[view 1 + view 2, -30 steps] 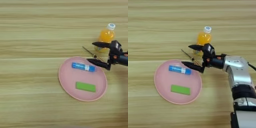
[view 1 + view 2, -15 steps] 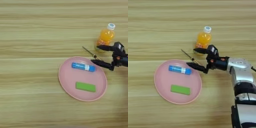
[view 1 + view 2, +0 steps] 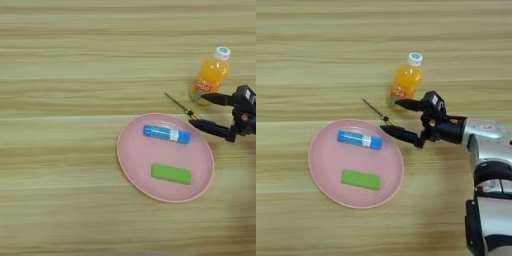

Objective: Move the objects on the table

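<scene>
A small orange-drink bottle (image 3: 406, 81) with a white cap stands upright on the wooden table (image 3: 60, 75). Just left of its base lies a thin screwdriver (image 3: 375, 110), its metal shaft pointing up-left and its handle end at the pink plate's rim. My right gripper (image 3: 389, 116) is open, one black finger by the bottle's base and the other over the plate's right rim, with the screwdriver's near end between them. A flat bright-green block (image 3: 171, 173) lies in the pink plate (image 3: 135, 160).
A blue tube (image 3: 166, 133) with a white band also lies in the plate, above the green block. My silver forearm (image 3: 486, 135) comes in from the right edge. Bare wood stretches to the left and the far side.
The gripper has drawn back to the right, from over the plate near the blue tube to the plate's right rim. Bottle, tube and block have not moved.
</scene>
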Controlling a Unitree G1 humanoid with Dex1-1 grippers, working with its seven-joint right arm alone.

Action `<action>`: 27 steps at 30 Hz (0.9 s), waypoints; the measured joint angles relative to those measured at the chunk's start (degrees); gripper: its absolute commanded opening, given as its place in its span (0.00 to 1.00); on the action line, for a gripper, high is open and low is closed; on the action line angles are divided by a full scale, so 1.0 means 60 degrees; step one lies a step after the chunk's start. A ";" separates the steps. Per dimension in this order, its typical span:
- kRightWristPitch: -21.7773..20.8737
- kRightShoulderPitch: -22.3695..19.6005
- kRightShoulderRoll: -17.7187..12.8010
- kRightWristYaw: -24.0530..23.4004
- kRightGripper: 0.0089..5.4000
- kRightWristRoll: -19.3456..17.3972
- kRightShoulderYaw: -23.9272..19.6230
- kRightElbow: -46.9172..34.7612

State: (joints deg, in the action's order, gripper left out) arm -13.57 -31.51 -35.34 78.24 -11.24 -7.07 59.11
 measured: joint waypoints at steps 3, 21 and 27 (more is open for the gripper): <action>-0.0120 -0.0081 -0.0104 0.0001 0.99 0.0046 -0.0059 0.0432; -0.0957 -0.0486 -0.0344 -0.1134 0.99 0.1341 0.0150 0.1847; -0.1209 -0.0475 -0.0344 -0.1492 0.99 0.1718 0.0334 0.1940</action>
State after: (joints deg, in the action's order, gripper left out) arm -20.83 -34.36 -37.41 69.29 -0.93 -5.07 70.75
